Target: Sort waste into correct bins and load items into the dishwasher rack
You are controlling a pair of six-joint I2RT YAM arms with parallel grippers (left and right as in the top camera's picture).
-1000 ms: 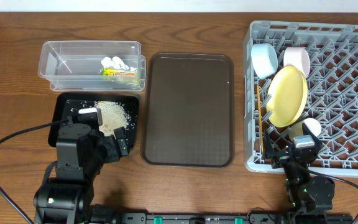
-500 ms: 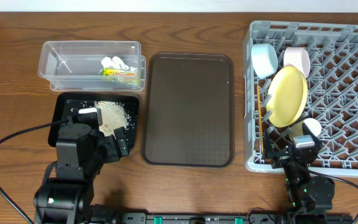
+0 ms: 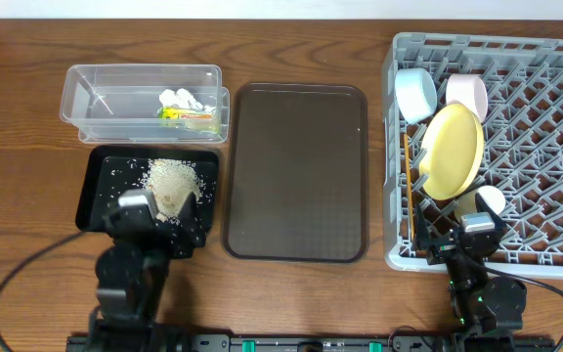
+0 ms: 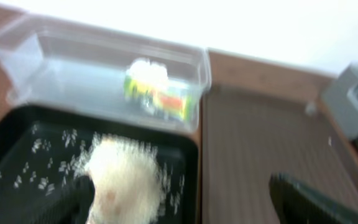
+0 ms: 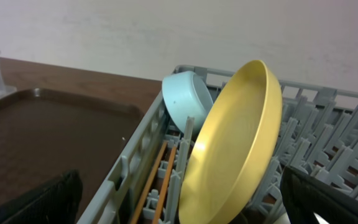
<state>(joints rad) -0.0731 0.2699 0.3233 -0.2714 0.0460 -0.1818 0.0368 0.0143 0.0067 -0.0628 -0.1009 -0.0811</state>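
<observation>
Table: brown wood. You will find everything below standing on it.
Dishwasher rack: grey, at your right. It carries all the dishes listed here.
Serving tray: dark brown, between the rack and the two bins.
Clear container: far left, just behind the black tray. It holds the wrapper and the tissue.
Black tray: near left. It holds the rice crumbs.
Yellow plate: on edge among the pegs at the rack's left side, leaning slightly.
Light blue bowl: on its side in the rack's far left corner, just behind the plate.
Pinkish bowl: on its side, just right of the blue bowl.
Left gripper: over the near edge of the black tray. The wrist view is blurred, but you can see the fingers spread wide with nothing gripped.
Right gripper: at the rack's near left corner. Its fingers stand far apart and hold nothing.
Rice crumbs: one heap in the tray's right half, with loose grains scattered to its left.
Pale cup: in the rack, just below the plate, close to the right gripper.
Snack wrapper: at the container's right end.
White tissue: touching the wrapper's far side.
Chopsticks: lying along the rack's left wall, beside the plate.
</observation>
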